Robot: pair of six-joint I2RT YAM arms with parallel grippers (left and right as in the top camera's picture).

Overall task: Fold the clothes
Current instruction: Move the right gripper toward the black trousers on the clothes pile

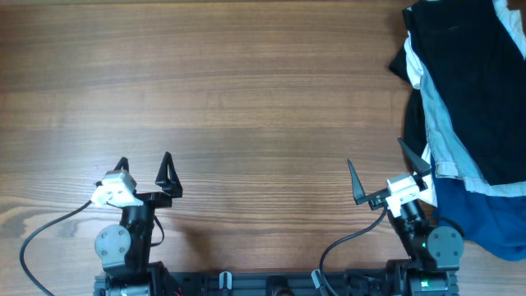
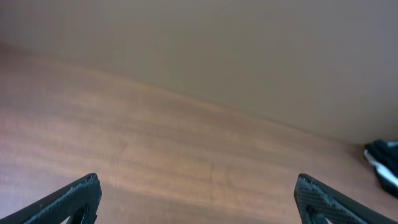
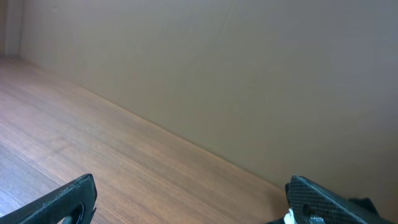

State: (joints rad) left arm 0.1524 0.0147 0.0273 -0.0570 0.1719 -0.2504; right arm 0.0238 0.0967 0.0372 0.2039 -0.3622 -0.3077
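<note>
A pile of clothes (image 1: 468,107) lies at the table's right edge: a black garment on top, a light blue-white one under it and a dark blue one (image 1: 485,214) at the near end. A bit of the black cloth shows at the right edge of the left wrist view (image 2: 385,163). My left gripper (image 1: 146,170) is open and empty at the front left, over bare wood (image 2: 198,198). My right gripper (image 1: 385,174) is open and empty at the front right, its right finger just beside the pile's edge (image 3: 191,199).
The wooden table (image 1: 230,99) stretches to the left of the pile. A plain wall stands behind the table's far edge in both wrist views. Black cables trail from each gripper's wrist toward the front edge.
</note>
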